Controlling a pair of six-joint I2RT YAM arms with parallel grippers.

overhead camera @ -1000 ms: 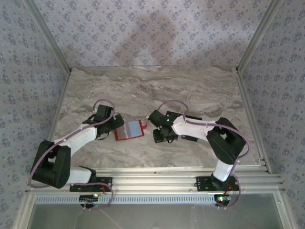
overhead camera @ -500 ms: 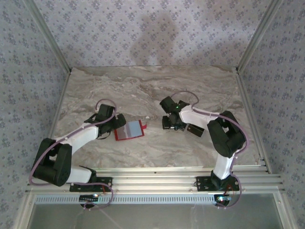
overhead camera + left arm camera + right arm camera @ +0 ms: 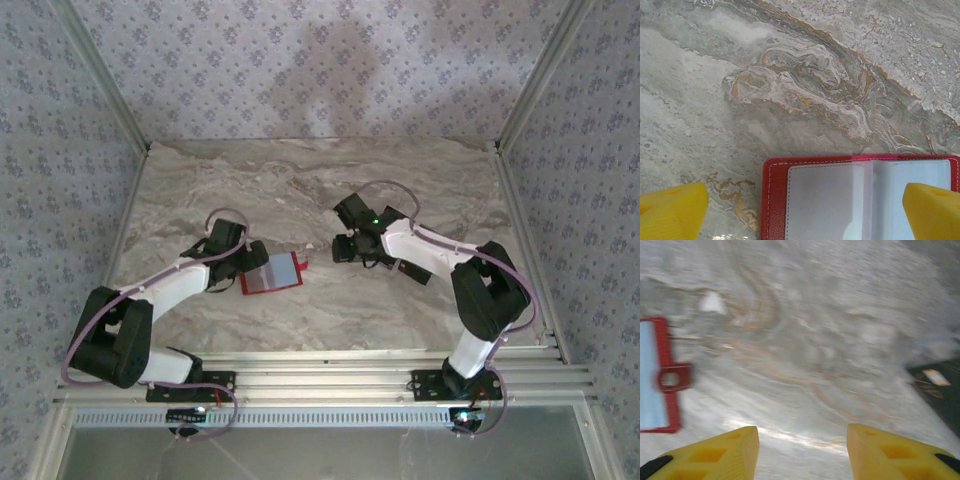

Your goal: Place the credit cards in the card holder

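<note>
Here, left fingers (image 3: 670,210) stand spread at the wallet's (image 3: 860,195) left edge; right fingers (image 3: 715,452), parted and empty, hover to its right.

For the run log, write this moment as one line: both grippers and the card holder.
left gripper: open, over card holder edge | right gripper: open, empty, over table | card holder: lying open on table

Overhead, wrist close-ups; shared card holder (image 3: 270,273)
</note>
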